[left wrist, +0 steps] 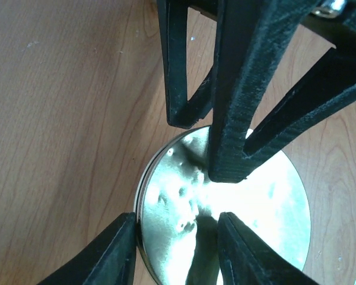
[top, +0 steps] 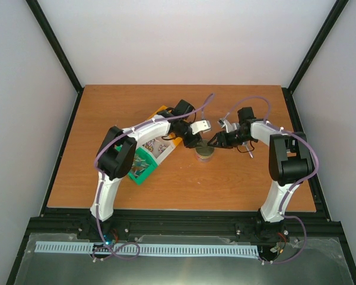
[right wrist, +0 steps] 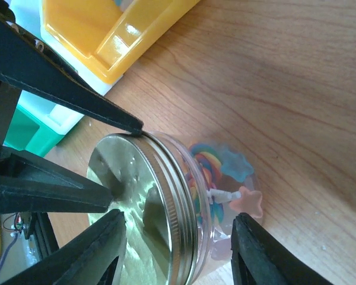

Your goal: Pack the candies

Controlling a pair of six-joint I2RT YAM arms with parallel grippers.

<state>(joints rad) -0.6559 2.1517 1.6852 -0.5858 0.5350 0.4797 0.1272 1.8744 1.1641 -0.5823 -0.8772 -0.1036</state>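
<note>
The left gripper [left wrist: 177,217] is hanging half open over the silver lid [left wrist: 273,202]; I cannot tell if it is gripping it. The right wrist view and the top view are showing the clear jar [right wrist: 225,172] under that lid, with the right gripper [right wrist: 179,217] clamping its sides. Only the top view is showing the candies [top: 157,144], lying in a white bin [top: 164,155] at nine o'clock from the jar.

A wooden table [top: 237,178] carries all items. A clear jar [top: 205,153] stands upright near its middle, with a silver metal lid [right wrist: 136,202] on top. To the jar's left lie three plastic bins: a yellow bin [right wrist: 107,35], a white bin [right wrist: 62,119] and a green bin [top: 143,166], grouped closely together. Pale walls [top: 184,41] with black frame posts [top: 53,41] enclose the table.
</note>
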